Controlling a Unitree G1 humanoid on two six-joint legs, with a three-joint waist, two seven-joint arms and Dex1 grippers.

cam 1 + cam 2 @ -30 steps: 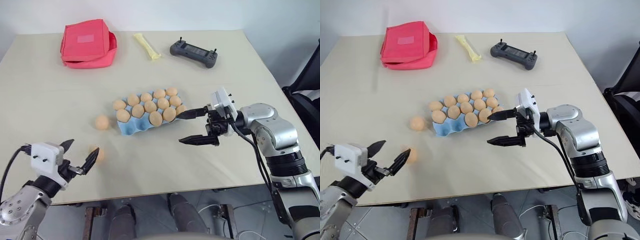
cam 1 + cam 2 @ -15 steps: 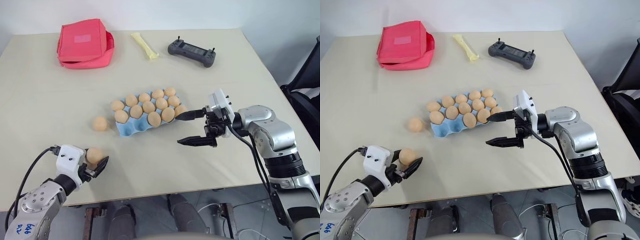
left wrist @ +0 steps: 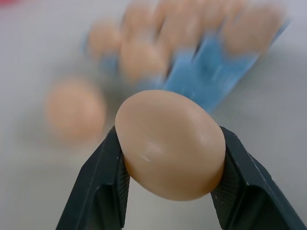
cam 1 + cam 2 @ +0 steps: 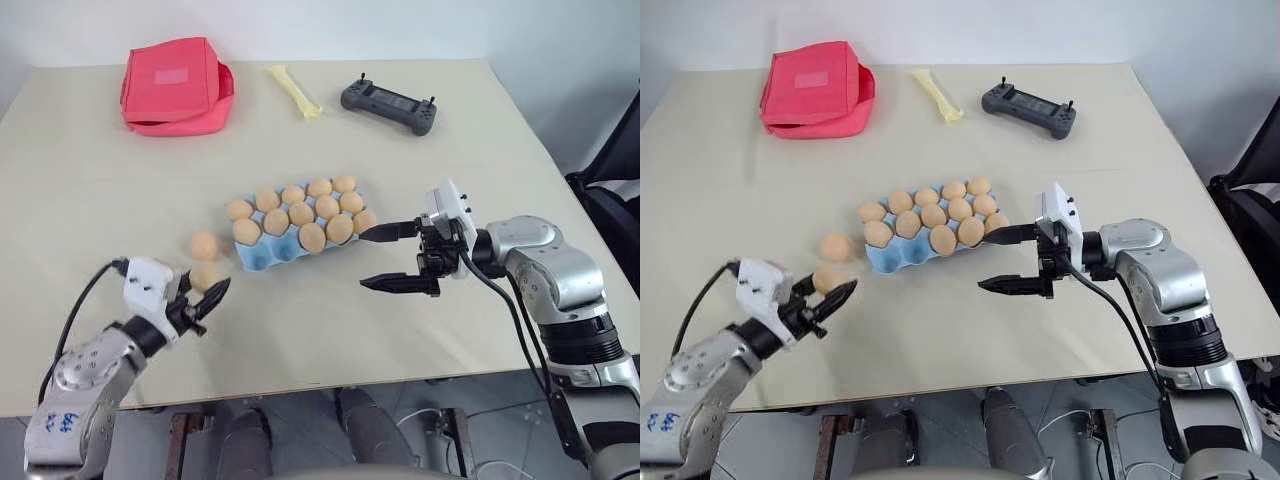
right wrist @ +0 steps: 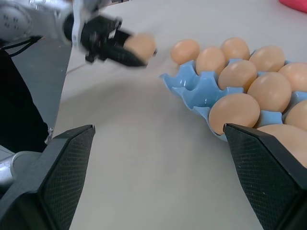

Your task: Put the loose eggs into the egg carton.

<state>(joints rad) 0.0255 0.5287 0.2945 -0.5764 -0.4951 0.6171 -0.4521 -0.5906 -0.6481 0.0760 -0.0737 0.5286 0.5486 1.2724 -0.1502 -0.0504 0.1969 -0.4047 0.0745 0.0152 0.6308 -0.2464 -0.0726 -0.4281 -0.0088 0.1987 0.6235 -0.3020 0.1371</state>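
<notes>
My left gripper point(image 4: 207, 293) is shut on one loose egg point(image 4: 205, 277), held just above the table near its front left. In the left wrist view the tan egg point(image 3: 170, 143) sits squeezed between both black fingers point(image 3: 103, 187). A second loose egg point(image 4: 204, 245) lies on the table just beyond it, left of the egg carton point(image 4: 268, 257). The light blue carton holds several eggs, and its near left cups point(image 5: 194, 86) show bare blue. My right gripper point(image 4: 364, 261) hangs open just right of the carton with nothing between its fingers.
At the table's far side lie a red fabric pouch point(image 4: 175, 85), a pale yellow packet point(image 4: 293, 92) and a black handheld controller point(image 4: 388, 106). The table's front edge runs close under both arms.
My left gripper went from open to shut on the near loose egg, lifted it and carried it forward and right toward the carton. The right arm stayed put.
</notes>
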